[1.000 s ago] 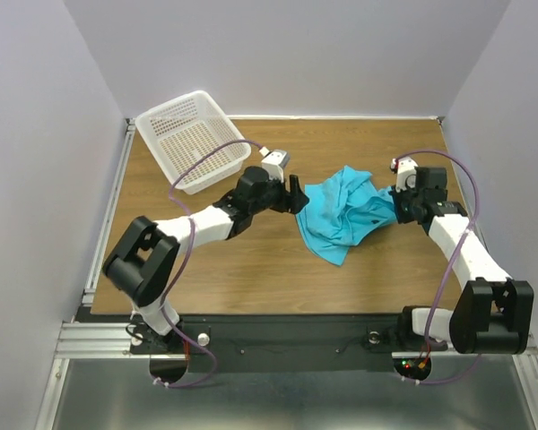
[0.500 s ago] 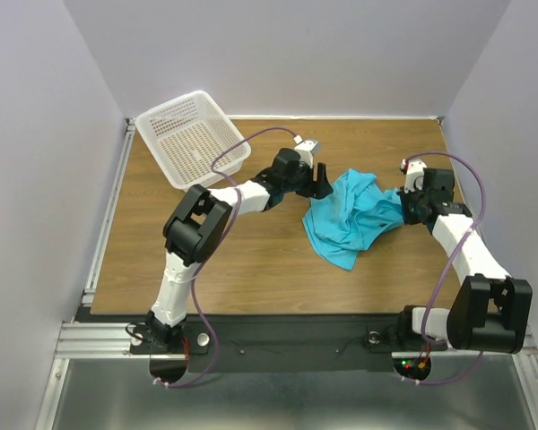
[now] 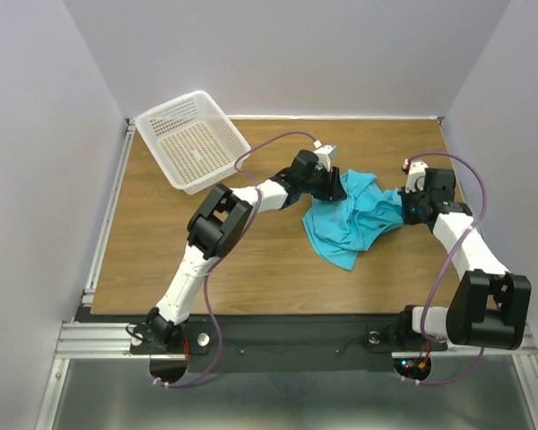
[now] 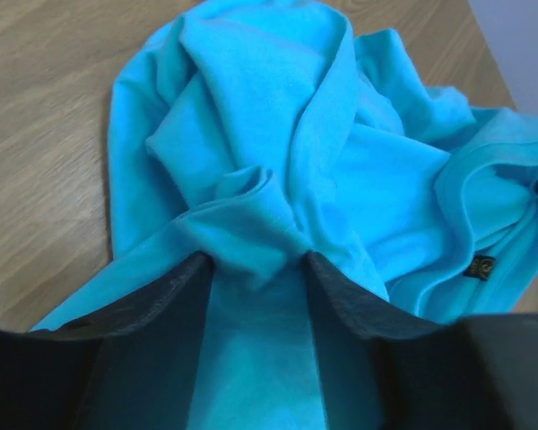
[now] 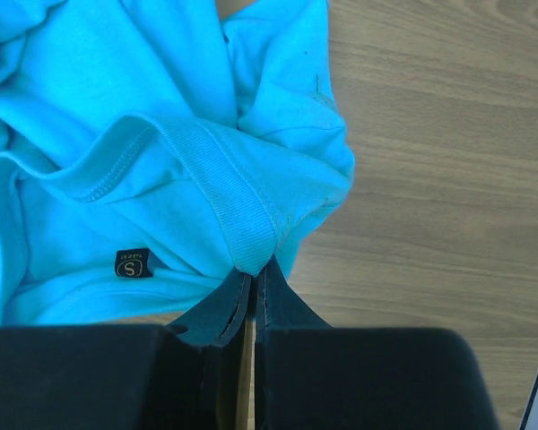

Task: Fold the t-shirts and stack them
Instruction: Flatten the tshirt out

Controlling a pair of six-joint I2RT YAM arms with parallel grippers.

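At the collar of the t-shirt (image 3: 350, 224), right hand (image 5: 253, 273) is clamped on ribbing; left hand (image 4: 255, 264), agape, straddles a fold; cloth seems limp, light: grip seams.

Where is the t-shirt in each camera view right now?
Top external: t-shirt crumpled right of centre.
Left wrist: t-shirt fills the frame, fold inside open left pincer.
Right wrist: t-shirt upper left, collar clamped in shut right pincer.
Shared landmark: dark size tag, both wrist views.
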